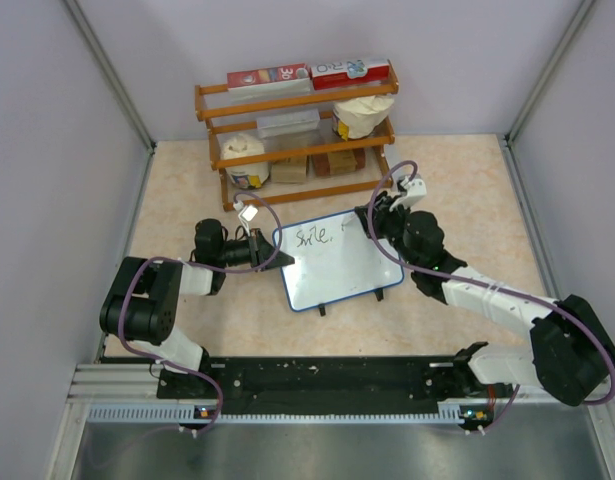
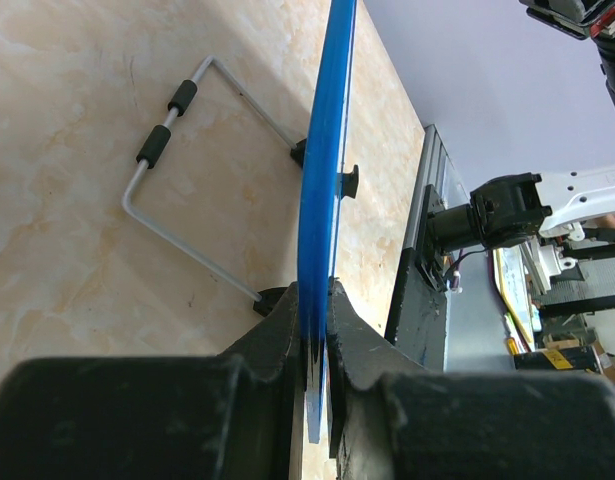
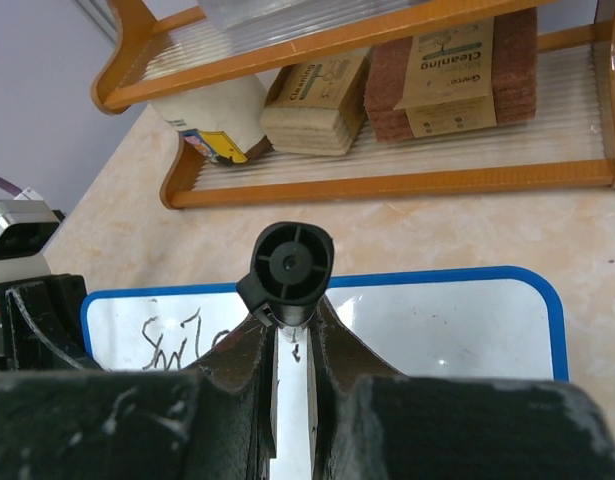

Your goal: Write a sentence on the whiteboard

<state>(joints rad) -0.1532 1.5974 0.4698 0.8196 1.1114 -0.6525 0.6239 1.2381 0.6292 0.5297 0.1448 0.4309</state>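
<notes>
The whiteboard [image 1: 339,268] lies tilted in the middle of the table, blue-framed, with two small black feet at its near edge. Thin black writing [image 1: 313,238] reading roughly "Smile," runs along its top left. My left gripper [image 1: 276,256] is shut on the board's left edge, and in the left wrist view the blue frame [image 2: 325,160] stands edge-on between the jaws of that gripper [image 2: 318,335]. My right gripper [image 1: 373,220] hovers over the board's upper right, shut on a black marker [image 3: 291,264]. In the right wrist view, the board [image 3: 457,320] and the writing [image 3: 175,337] lie below the gripper [image 3: 292,335].
An orange wooden shelf rack [image 1: 297,130] with boxes, tubs and sponges stands behind the board. A bent wire stand [image 2: 172,150] with black foam sleeves rests on the table behind the board. Grey walls enclose three sides. The arm rail [image 1: 327,385] runs along the near edge.
</notes>
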